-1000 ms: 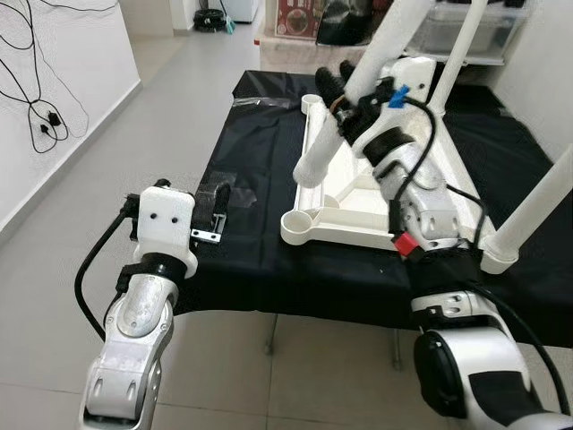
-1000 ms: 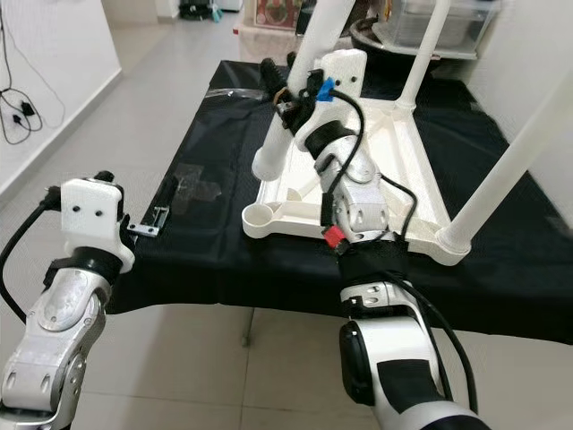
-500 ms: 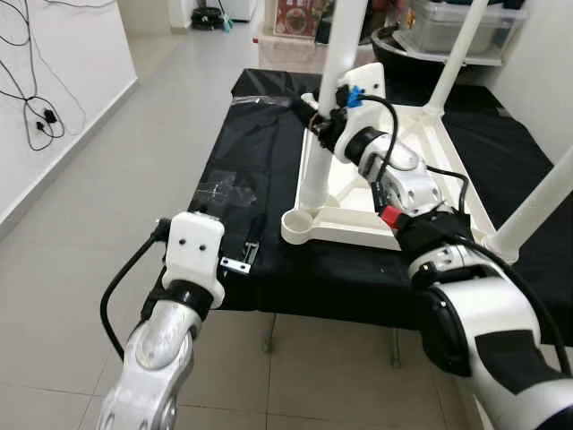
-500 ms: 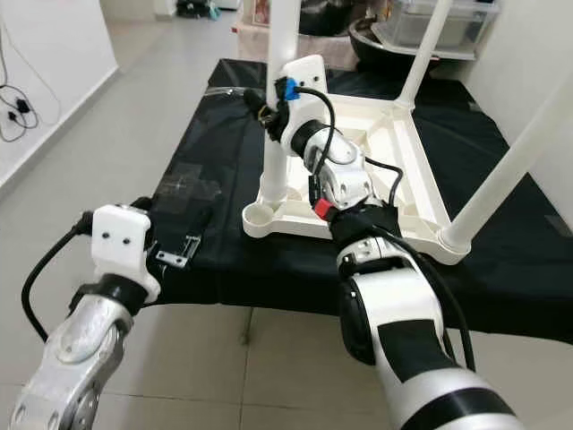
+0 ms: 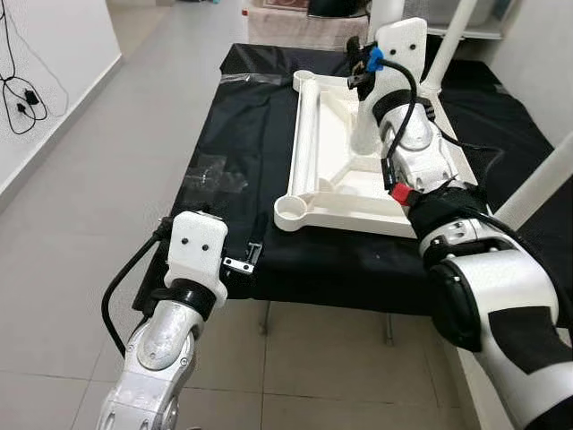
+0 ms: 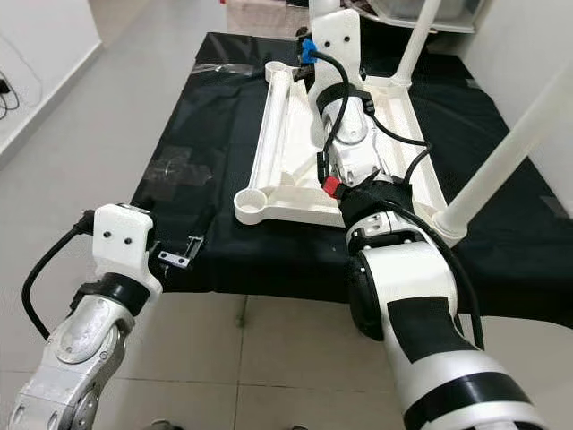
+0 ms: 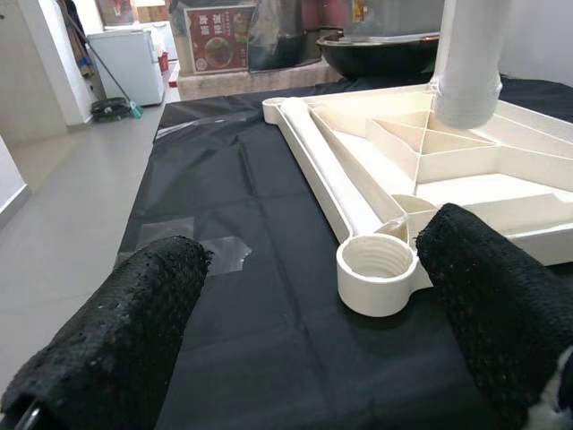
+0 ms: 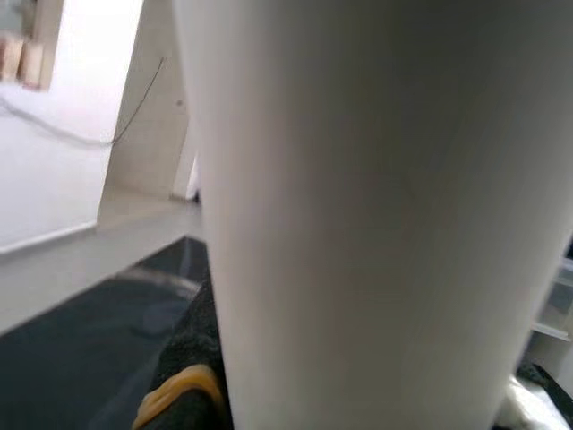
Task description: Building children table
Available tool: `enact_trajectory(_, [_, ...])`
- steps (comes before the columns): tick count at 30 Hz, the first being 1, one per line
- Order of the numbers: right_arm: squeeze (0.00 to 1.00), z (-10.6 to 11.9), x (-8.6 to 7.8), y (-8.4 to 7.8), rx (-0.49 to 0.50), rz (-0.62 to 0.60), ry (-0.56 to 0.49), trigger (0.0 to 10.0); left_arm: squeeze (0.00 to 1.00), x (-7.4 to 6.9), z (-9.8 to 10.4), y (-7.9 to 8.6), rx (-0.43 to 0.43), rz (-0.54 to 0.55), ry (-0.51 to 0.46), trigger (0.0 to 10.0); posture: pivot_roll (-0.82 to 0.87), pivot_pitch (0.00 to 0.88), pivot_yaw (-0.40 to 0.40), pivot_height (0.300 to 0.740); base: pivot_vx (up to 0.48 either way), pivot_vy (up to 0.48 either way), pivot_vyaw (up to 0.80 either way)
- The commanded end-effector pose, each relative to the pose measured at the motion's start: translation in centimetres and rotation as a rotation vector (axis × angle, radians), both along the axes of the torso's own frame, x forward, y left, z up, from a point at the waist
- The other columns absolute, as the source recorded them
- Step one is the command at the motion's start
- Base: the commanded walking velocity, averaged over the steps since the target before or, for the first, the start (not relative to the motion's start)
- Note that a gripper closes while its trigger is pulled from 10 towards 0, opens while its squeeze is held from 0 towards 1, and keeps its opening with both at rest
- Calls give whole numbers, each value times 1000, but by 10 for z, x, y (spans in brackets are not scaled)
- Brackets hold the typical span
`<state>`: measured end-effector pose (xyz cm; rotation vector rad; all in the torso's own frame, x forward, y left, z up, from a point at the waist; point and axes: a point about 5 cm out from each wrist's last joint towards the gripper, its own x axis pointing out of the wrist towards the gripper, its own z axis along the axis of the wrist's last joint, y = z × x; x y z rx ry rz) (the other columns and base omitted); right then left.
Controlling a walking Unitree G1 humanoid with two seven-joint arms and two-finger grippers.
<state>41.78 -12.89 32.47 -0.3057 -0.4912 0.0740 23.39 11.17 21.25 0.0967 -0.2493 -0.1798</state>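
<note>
A white children's table top [image 5: 309, 134] lies upside down on a black-covered table [image 5: 242, 152]. Two white legs [image 5: 537, 188] [image 5: 461, 22] stand up from its right-hand corners. The near-left threaded socket [image 7: 378, 269] and the far-left socket [image 5: 305, 79] are empty. My right gripper [image 5: 360, 73] is shut on a third white leg [image 5: 369, 134], which it holds upright with the lower end [image 7: 467, 63] over the underside's ribs. My left gripper [image 7: 304, 331] is open and low at the table's front edge, facing the near-left socket.
A patch of clear tape [image 5: 210, 175] lies on the cloth left of the table top. A small metal bracket [image 5: 238, 263] is part of my left gripper. Tiled floor runs along the left, up to a white wall with cables [image 5: 18, 90].
My right gripper has carried the leg from the left rail rightward and farther back, over the middle of the table top. The camera has shifted. My left arm came closer to the front edge.
</note>
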Motion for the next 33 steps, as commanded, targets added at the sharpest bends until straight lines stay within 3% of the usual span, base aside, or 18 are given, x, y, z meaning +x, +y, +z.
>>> enact_trajectory(1, [0,-19,1,9,-56,26,53,10000,0,-1,1,2,10,13,0,10000,105,199,-81,740,0,0,0])
enact_trajectory(9, [0,-60,-3,21,-68,20,89,10000,0,-2,5,4,12,21,-7,10000,121,225,-82,740,0,0,0])
enact_trajectory(13, [0,-69,-5,26,-80,17,91,10000,0,-4,5,5,19,26,-6,10000,127,233,-80,740,0,0,0])
enact_trajectory(19, [0,-83,-6,46,102,244,252,10000,0,-3,2,11,29,44,11,10000,113,241,-70,740,0,0,0])
enact_trajectory(23, [0,-83,-8,52,160,369,287,10000,0,1,2,11,32,44,11,10000,105,241,-68,740,0,0,0])
enact_trajectory(33, [0,-85,-16,54,68,492,283,10000,0,3,1,11,36,41,9,10000,100,235,-62,740,0,0,0])
